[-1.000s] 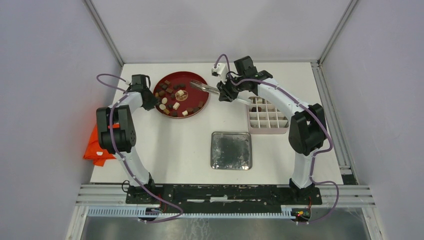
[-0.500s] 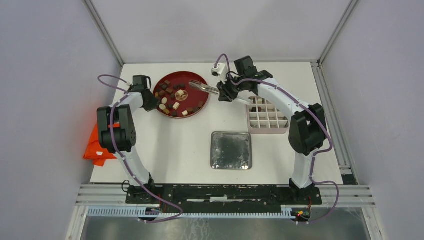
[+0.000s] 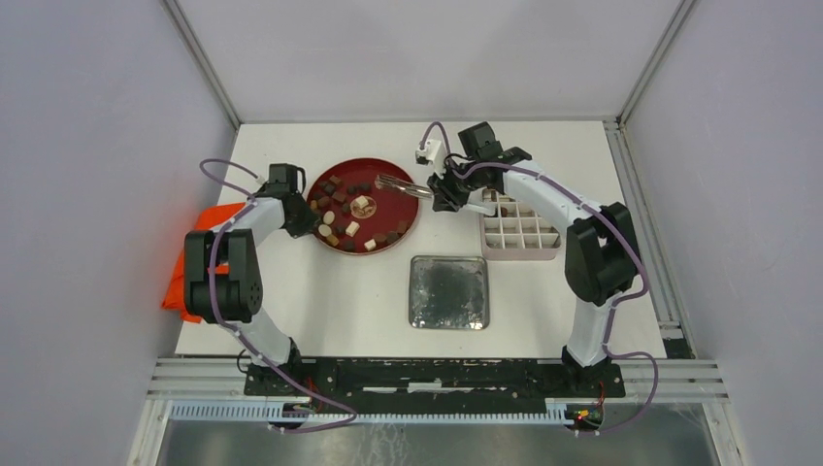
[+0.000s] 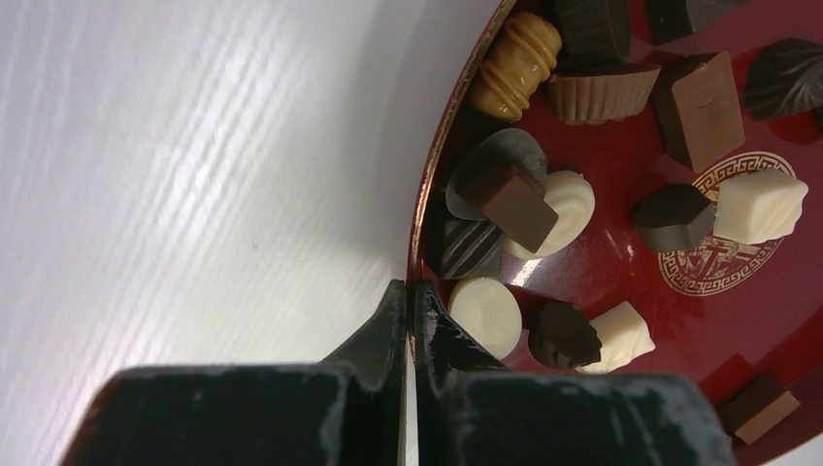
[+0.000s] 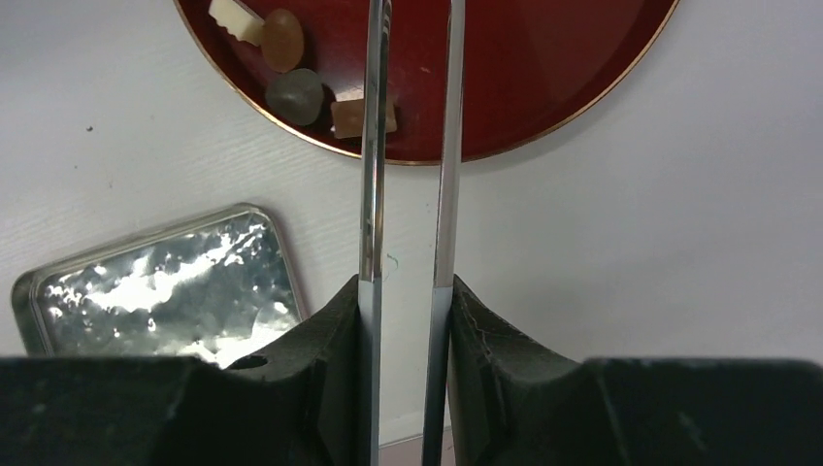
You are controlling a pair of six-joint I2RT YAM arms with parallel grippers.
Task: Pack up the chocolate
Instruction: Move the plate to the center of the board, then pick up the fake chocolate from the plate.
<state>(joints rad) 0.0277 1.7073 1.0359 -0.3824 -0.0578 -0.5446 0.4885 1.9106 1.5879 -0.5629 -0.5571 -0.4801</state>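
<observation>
Several pieces of chocolate, dark, light brown and cream-white, lie on the round dark-red plate. My left gripper is shut on the plate's left rim; its jaws pinch the edge beside a round white chocolate. My right gripper is shut on metal tongs, whose two arms reach over the plate with a gap between them. The tong tips run out of the right wrist view. A few chocolates lie left of the tongs.
A pale grid box stands at the right, under the right arm, with a few dark pieces in its far cells. A shiny metal lid lies in the near middle. An orange cloth hangs off the table's left edge.
The left gripper has shut on the plate's rim, and the plate has slid nearer and to the right. The right arm with the tongs has shifted slightly nearer.
</observation>
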